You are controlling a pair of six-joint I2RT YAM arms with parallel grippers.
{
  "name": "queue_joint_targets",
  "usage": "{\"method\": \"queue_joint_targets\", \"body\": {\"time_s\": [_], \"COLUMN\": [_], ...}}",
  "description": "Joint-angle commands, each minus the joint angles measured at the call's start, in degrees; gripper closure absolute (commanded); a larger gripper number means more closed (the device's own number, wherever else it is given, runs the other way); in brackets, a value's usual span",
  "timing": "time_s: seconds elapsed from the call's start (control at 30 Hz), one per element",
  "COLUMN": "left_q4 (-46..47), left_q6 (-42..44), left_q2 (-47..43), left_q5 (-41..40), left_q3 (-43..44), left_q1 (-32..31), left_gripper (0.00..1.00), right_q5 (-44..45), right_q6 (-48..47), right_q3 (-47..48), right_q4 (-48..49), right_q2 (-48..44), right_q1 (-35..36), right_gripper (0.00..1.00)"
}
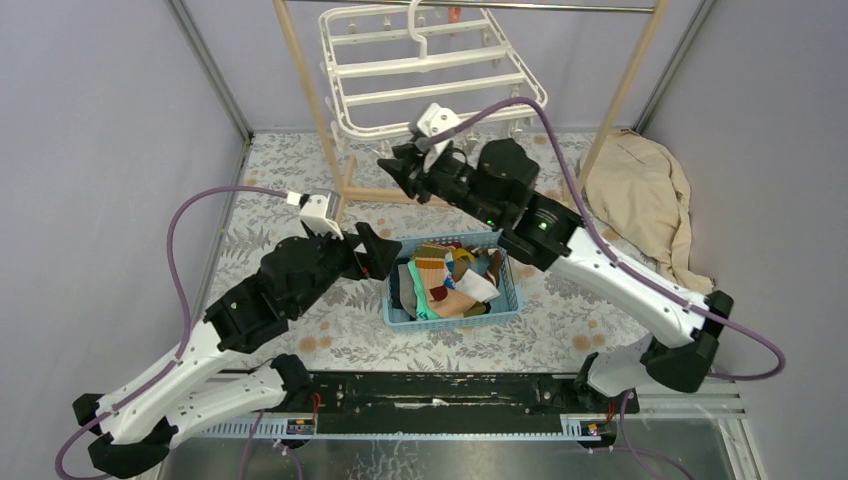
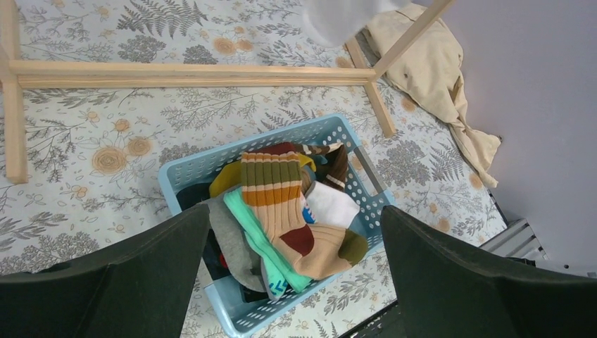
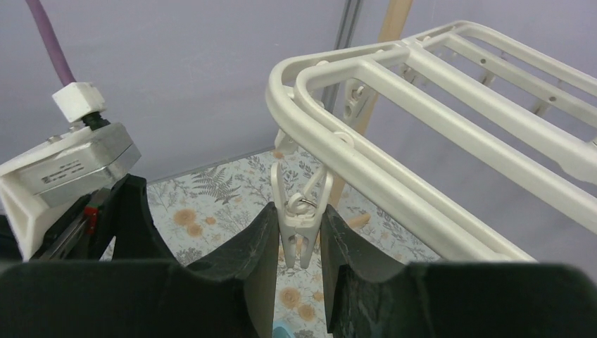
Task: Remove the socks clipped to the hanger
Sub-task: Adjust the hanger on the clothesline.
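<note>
- Top external view, left side: left gripper, jaws spread wide and holding nothing, hovering just beside the left rim of the basket.
- In the basket: heaped socks, striped, teal, white and dark, well apart from the hanger. Most of the job done, by the look of it.
- Above and behind the basket: right gripper, jaws drawn narrow and pinching one dangling clip at the near corner of the hanger. No sock visible in that clip from the right wrist view.
- Along the rest of the hanger: bare bars as far as can be seen, with the underside and far clips partly hidden. At the far edge, a reddish speck, too small to identify.
- Far right: beige cloth, no part of the job.
- Left to do, probably: a last sock or two at most, if any.
</note>
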Motion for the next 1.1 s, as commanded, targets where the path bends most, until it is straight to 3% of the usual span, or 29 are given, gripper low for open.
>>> {"method": "queue_joint_targets", "body": {"time_s": [0.0,0.5,0.63,0.77,0.93,1.07], "left_q4": [-1.09,-3.58,-4.67,-5.72,-6.03,-5.81], "left_q6": [0.45,-0.02,-0.35,-0.58,-0.69,-0.76], "left_q2": [-1.89,-4.86,-5.86,-6.65,-6.91,-6.69], "left_q5": [-2.22,-3.36,-3.51,-3.84,-3.81,-3.77], "left_q3": [-0.84,-1.39,-1.39,-1.2,-0.7,-0.79], "left_q1": [0.22,0.23,0.2,0.23,0.24,0.26], "left_gripper": [0.01,0.01,0.01,0.01,0.01,0.01], "right_q5": [5.31,17.93,21.54,22.99,20.37,18.03], "right_q6": [-3.74,-0.43,1.55,2.76,3.74,4.05], "right_q3": [7.25,32.32,33.54,35.13,32.7,30.07], "right_q4": [-2.11,-10.8,-9.26,-8.86,-7.32,-7.05], "right_q2": [3.97,27.03,29.54,31.04,28.45,25.18], "right_q1": [3.5,4.88,4.85,4.85,4.86,4.84], "right_gripper": [0.82,0.81,0.79,0.71,0.48,0.38]}}
